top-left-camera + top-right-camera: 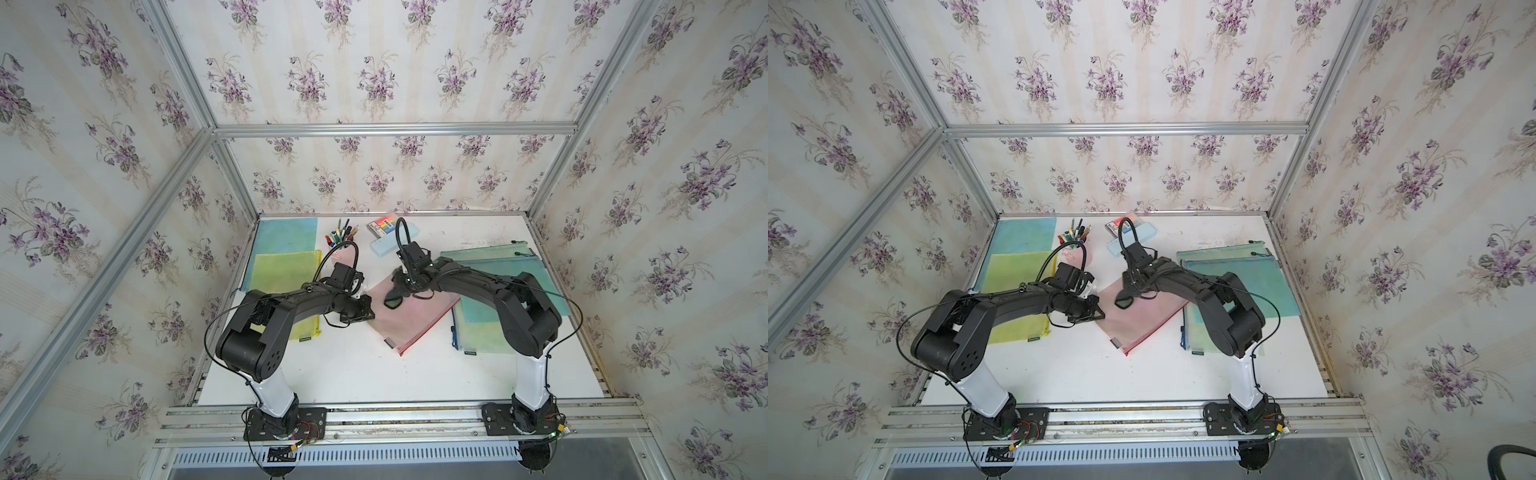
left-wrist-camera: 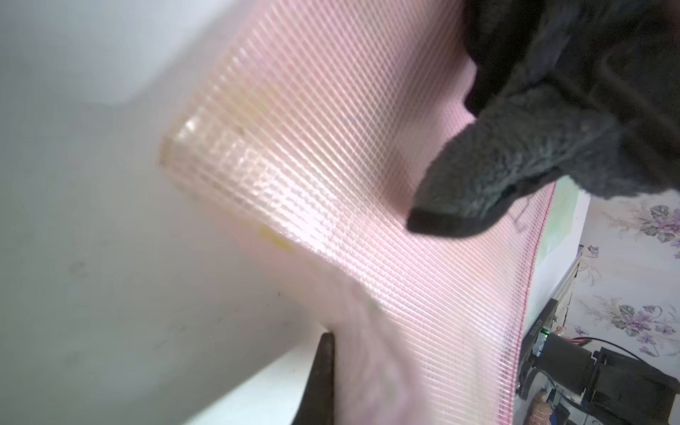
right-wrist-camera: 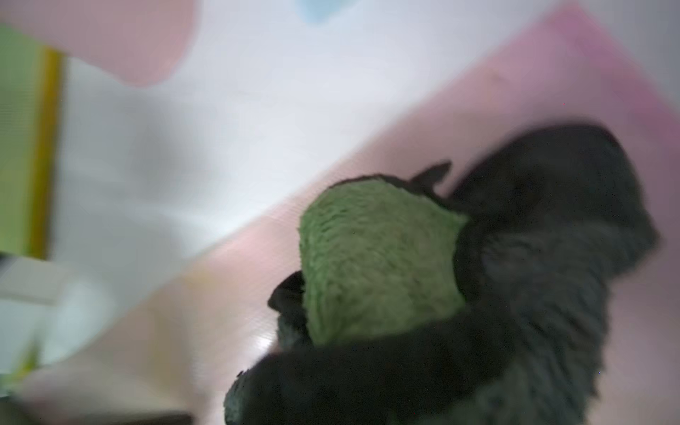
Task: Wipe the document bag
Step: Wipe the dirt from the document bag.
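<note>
Pink document bag [image 1: 419, 320] near the middle of the white table [image 1: 353, 374], turned at an angle, with the red zipper edge toward the near right. Left gripper [image 1: 366, 313] at the left corner of this bag, jaws closed tight on its edge. In the left wrist view, pink mesh curving up toward the camera, just beside one dark finger [image 2: 323, 379]. Right gripper [image 1: 402, 291] above the far part of the bag, narrow, pinching a dark cloth [image 1: 392, 301] with a green side. Cloth pressed down on the pink surface, seen in both top views; right wrist view blurred. To the left, a yellow bag [image 1: 286, 272] partly under the left arm, and a blue bag [image 1: 286, 235] farther back. To the right, a pile of green bags [image 1: 498, 266] under the right arm. At the far side, a pen cup [image 1: 343, 245] and a light-blue box [image 1: 384, 246].
</note>
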`<state>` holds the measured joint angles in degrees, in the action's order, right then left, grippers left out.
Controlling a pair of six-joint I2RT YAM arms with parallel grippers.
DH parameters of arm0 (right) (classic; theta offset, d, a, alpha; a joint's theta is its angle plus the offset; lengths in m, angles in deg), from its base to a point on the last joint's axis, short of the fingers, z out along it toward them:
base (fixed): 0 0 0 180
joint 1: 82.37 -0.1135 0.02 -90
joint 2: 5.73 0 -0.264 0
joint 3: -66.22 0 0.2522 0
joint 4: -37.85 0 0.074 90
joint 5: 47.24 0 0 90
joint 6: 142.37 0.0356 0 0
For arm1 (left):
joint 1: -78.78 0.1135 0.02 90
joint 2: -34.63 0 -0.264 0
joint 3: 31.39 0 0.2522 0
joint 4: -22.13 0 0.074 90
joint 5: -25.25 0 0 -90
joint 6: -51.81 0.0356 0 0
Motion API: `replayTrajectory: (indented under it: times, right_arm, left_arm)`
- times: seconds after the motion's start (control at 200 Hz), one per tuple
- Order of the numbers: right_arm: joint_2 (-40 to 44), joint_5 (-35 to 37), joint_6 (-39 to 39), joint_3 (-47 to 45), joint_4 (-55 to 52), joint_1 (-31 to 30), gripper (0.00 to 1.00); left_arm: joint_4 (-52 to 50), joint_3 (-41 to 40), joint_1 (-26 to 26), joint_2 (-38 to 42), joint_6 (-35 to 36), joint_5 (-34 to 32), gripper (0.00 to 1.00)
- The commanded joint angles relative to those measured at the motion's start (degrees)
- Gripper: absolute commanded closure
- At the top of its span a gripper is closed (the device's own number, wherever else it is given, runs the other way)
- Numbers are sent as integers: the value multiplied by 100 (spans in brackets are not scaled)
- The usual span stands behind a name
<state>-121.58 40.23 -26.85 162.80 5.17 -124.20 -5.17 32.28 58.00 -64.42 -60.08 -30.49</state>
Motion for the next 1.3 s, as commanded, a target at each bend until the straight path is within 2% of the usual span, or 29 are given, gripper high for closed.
replayTrajectory:
  times: [0.0, 0.075, 0.135, 0.225, 0.325, 0.37, 0.43, 0.545, 0.64, 0.724, 0.879, 0.964, 1.039, 1.189, 1.244, 1.294]
  right_arm:
    - [-701, -526, -143, 892, 190, -283, 79]
    - [-1192, -190, -271, 1501, -282, -201, 79]
    - [-1353, 167, -299, 1632, -687, 38, 80]
    - [-926, 752, -345, 993, -621, 586, 80]
    - [-293, 1028, -333, 277, -381, 1229, 80]
    - [-138, 1091, -385, 166, -366, 1276, 80]
    - [-75, 965, -386, 148, -457, 1146, 80]
    - [-51, 1016, -401, 218, -621, -114, 80]
    - [-62, 843, -207, 133, -593, -769, 80]
    - [23, 1145, -76, -262, -684, -739, 80]
    - [998, 1402, 76, -1591, -447, 391, 80]
    - [1387, 1535, 88, -1900, -450, 613, 80]
    - [1377, 1222, 262, -1968, -318, 343, 80]
    - [643, 1026, 530, -1384, -389, -1161, 80]
    - [695, 993, 670, -1520, -351, -1213, 80]
    - [961, 1109, 762, -1892, -382, -1006, 79]
  left_arm:
    - [-278, 74, 4, -27, 272, 128, 99]
    - [-272, 54, 11, 14, 201, -46, 99]
    - [-297, 54, 38, 46, 156, -198, 100]
    - [-258, -13, 110, 137, 24, -369, 100]
    - [-184, -148, 206, 253, -178, -560, 100]
    - [-157, -218, 253, 318, -281, -699, 100]
    - [-29, -340, 316, 393, -362, -754, 100]
    - [47, -339, 372, 371, -438, -724, 100]
    - [74, -290, 381, 291, -461, -676, 100]
    - [134, -290, 430, 251, -513, -584, 100]
    - [177, -298, 511, 253, -497, -454, 100]
    - [193, -292, 537, 272, -513, -429, 100]
    - [272, -322, 541, 265, -561, -404, 100]
    - [352, -337, 539, 219, -645, -350, 100]
    - [355, -333, 544, 227, -653, -340, 100]
    - [332, -333, 548, 250, -619, -331, 100]
